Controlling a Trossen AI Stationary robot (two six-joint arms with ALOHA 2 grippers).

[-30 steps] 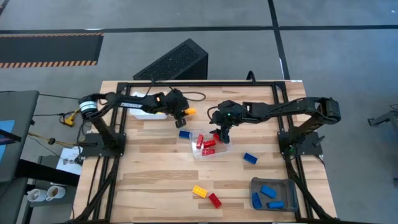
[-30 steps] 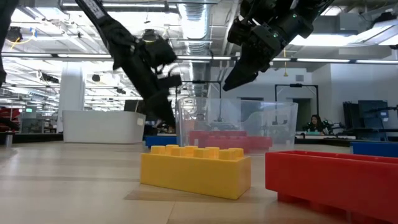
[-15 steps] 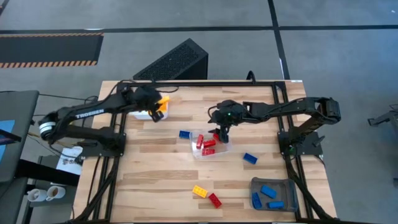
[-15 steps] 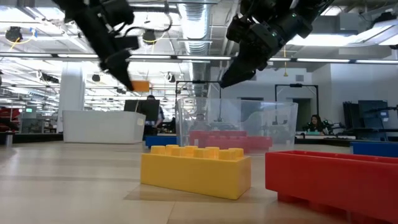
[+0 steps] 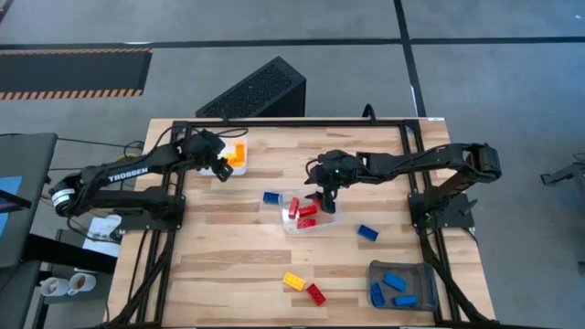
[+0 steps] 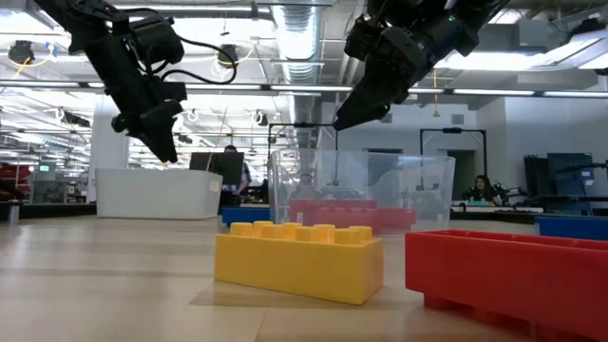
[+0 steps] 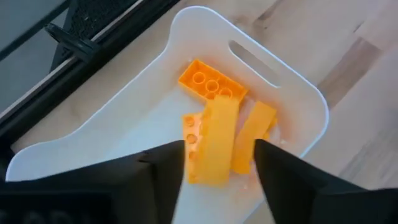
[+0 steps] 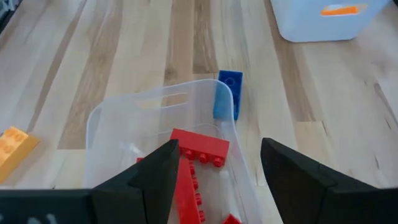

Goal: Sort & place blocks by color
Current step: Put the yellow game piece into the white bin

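Nearest the front edge of the bench [image 5: 228,265], a yellow block [image 5: 293,281] and a red block [image 5: 315,293] lie close together, still loose because neither has been sorted; in the low view the same pair fills the foreground. At the front right corner a grey tray [image 5: 403,285] holds three blue blocks [image 5: 395,281], the gathering place for that colour. Mid-bench, one blue block [image 5: 367,232] lies apart from everything, and another blue block [image 5: 271,196] rests just beside the clear tub [image 5: 322,223], both apparently waiting their turn. The clear tub carries the red blocks [image 5: 302,210], and the right gripper [image 5: 329,196] hovers over it with its jaws wide and nothing between them, likely poised there after or before a drop. Farthest back on the left, the white bin [image 7: 298,102] collects the orange blocks [image 7: 217,124], several lying in a loose heap on its floor. The left gripper [image 5: 219,167] hangs directly above that bin with its fingers parted and empty, a position that suits letting an orange block fall in among the others.
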